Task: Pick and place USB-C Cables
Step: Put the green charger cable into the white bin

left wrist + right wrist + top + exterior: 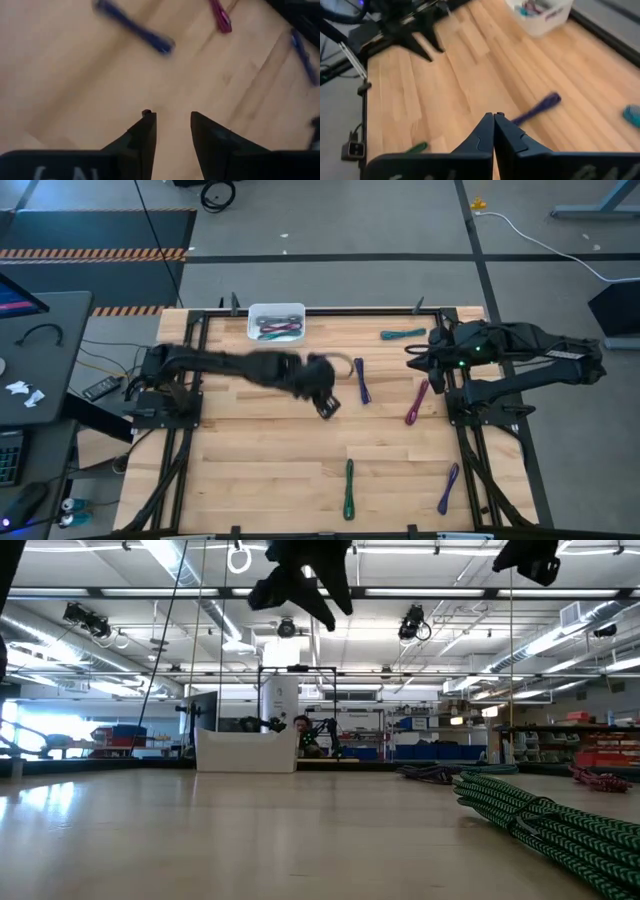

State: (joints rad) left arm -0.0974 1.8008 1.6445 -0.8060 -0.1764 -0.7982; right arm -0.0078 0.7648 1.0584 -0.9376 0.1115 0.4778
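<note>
Only blurred left pincer (327, 404) (empty)

light: bright, even overhead | blur: left arm (250, 365) smeared | wrist views soft

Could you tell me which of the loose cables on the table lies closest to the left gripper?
The purple cable, just right of the left gripper near the table's middle. The magenta, teal, green and other purple cables all lie farther away.
</note>
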